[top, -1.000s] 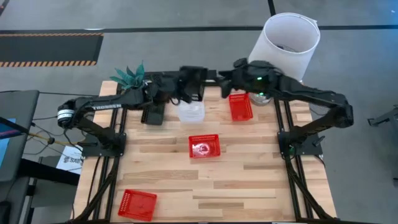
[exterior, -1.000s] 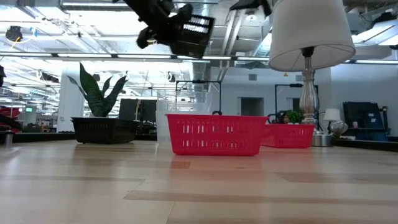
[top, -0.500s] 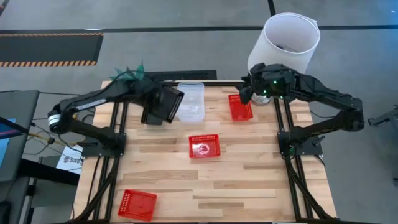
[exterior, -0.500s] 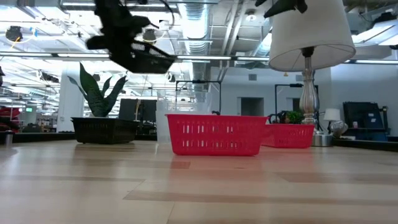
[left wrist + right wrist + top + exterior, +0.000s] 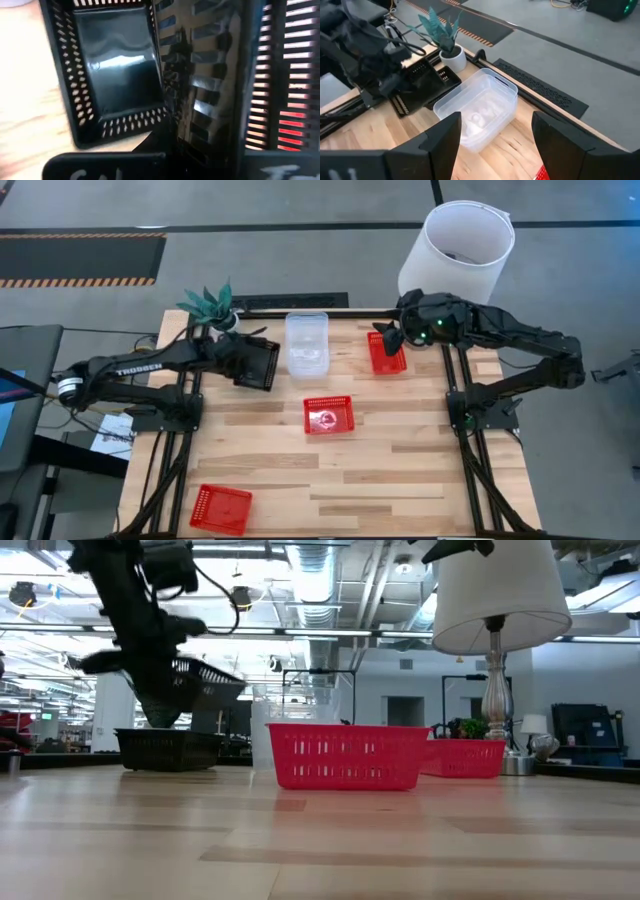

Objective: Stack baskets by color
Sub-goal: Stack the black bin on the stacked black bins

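Observation:
My left gripper [image 5: 240, 356] is shut on a black mesh basket [image 5: 264, 364] at the table's far left. It holds this basket tilted [image 5: 203, 681] just above a second black basket [image 5: 168, 749] that rests flat on the table [image 5: 114, 70]. A clear basket [image 5: 307, 343] lies at the far middle. Three red baskets rest on the wood: far right [image 5: 387, 355], centre [image 5: 329, 415] and near left [image 5: 221, 508]. My right gripper [image 5: 495, 145] hovers open above the far-right red basket, with nothing between its fingers [image 5: 392, 340]. My left gripper holds the black basket by one slotted side wall [image 5: 210, 95]; the wall runs up between the fingers in the left wrist view. The fingers come slanting down from the table's left. The basket is tilted and lifted clear, above the black basket on the table.
A white lampshade [image 5: 458, 245] stands on its base at the far right corner, close behind my right arm. A small green plant [image 5: 208, 302] sits in a pot at the far left corner, just beyond the black baskets.
My left gripper has carried the black basket from high over the table's far middle toward the left edge and down, tipping more steeply downward, to just above the other black basket. My right gripper has drawn back toward the table's right, over the far-right red basket.

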Motion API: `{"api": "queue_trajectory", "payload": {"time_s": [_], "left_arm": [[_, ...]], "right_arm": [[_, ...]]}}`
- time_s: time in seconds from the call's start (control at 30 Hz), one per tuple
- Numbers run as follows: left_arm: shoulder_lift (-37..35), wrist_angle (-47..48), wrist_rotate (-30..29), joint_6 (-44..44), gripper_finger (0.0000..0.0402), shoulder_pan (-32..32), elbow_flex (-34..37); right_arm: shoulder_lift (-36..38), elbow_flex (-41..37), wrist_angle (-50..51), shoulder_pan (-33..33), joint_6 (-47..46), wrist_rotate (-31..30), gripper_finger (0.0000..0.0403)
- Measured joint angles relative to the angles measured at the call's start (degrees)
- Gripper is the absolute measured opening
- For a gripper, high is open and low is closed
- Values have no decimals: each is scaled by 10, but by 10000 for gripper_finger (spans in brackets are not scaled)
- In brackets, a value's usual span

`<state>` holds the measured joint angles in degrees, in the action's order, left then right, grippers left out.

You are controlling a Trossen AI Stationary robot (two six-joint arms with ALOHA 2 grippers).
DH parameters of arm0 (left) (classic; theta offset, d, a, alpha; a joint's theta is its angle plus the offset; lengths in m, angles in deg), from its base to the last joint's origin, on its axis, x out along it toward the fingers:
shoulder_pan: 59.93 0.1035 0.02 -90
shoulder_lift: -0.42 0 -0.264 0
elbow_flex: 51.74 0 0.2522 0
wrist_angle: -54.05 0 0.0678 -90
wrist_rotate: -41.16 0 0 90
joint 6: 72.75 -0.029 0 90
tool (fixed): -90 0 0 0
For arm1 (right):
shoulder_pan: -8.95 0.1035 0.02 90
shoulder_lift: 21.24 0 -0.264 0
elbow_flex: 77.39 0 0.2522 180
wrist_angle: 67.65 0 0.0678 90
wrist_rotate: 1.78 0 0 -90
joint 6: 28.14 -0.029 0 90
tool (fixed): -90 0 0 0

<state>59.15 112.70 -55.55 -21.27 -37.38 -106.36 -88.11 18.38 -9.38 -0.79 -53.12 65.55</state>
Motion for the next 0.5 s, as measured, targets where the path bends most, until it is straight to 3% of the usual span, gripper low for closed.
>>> {"api": "queue_trajectory", "payload": {"time_s": [0.27, 0.5], "left_arm": [[1, -38, -57, -31, 0, 48, 28], [14, -35, -55, -79, 0, 87, 28]], "right_arm": [[0, 0, 10, 9, -33, -2, 265], [0, 1, 19, 39, -50, -22, 265]]}}
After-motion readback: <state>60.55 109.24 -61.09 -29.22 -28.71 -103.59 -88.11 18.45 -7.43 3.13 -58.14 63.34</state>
